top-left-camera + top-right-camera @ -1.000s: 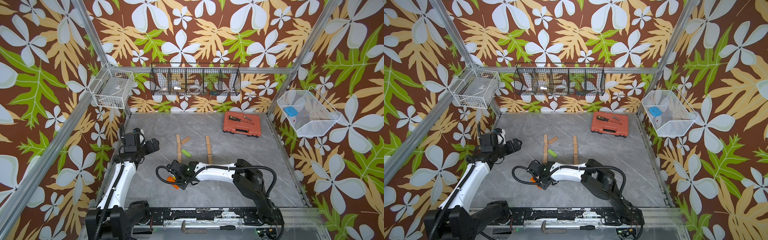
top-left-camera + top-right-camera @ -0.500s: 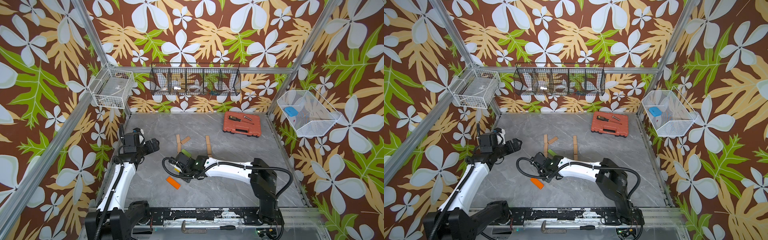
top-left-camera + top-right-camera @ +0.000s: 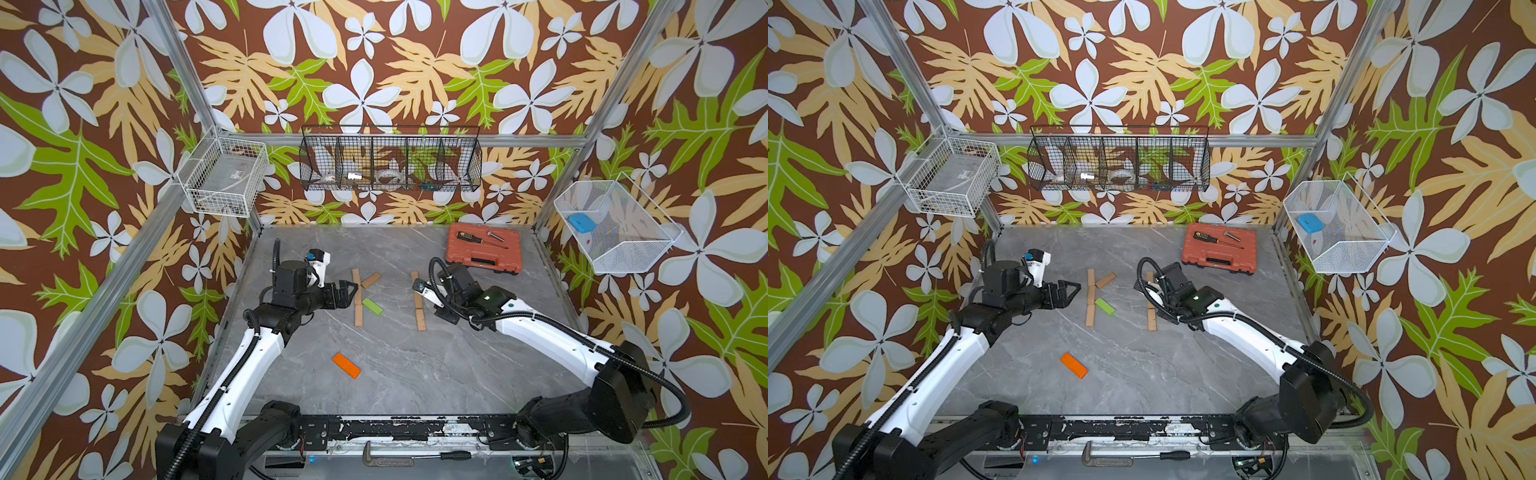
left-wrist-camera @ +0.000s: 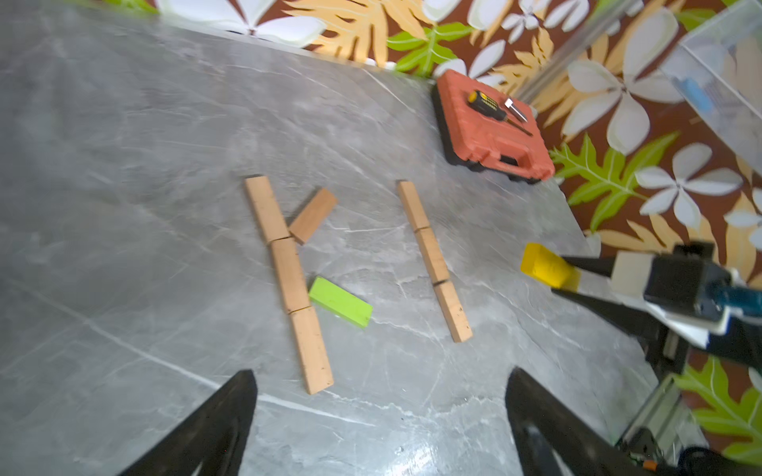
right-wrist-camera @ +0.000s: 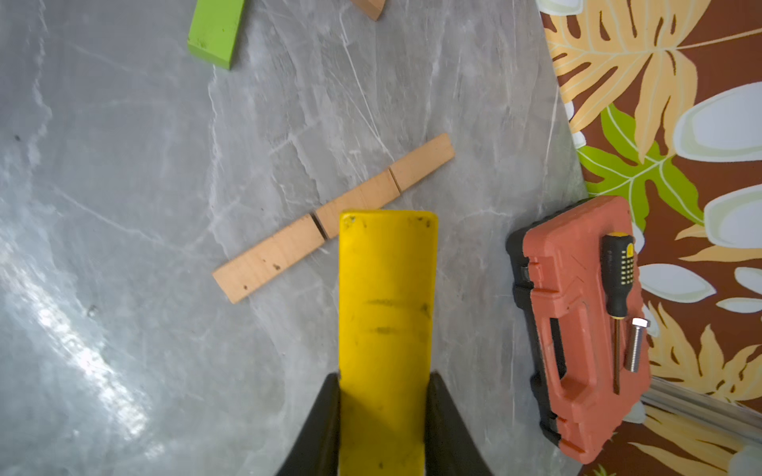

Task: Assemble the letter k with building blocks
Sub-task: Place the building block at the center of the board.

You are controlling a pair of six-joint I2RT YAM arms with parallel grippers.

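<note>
- Placement time: carrying yellow block (image 5: 387, 296) end-on in right gripper (image 5: 383, 381), pinched flat between both jaws, apparently lifted off table (image 3: 415, 374), hovering over wooden stem (image 4: 433, 259) of three planks laid end to end.
- Looking across at left stem (image 4: 288, 280) for a model: wooden diagonal (image 4: 313, 215) touching it at one joint, green block (image 4: 340, 302) touching at next joint down, both slanting toward tool case (image 5: 577, 321) side. Probably a finished k, so copy that geometry.
- Swing wrist to slant yellow away from stem on same side, inner corner aimed at a joint between planks.
- Come down slowly, land flat, touch stem without shoving; loose planks, likely to slide out of line at a nudge.
- Use right wrist view to judge last bit of gap.
- Part jaws only after setting yellow down on table, then lift straight up.
- Left gripper (image 4: 381, 373) spread wide, empty, hovering just beside left stem; best parked there, clear of both letters.
- Orange block (image 3: 346, 365) alone near front of table, well apart from everything; likely next pick for second arm.
</note>
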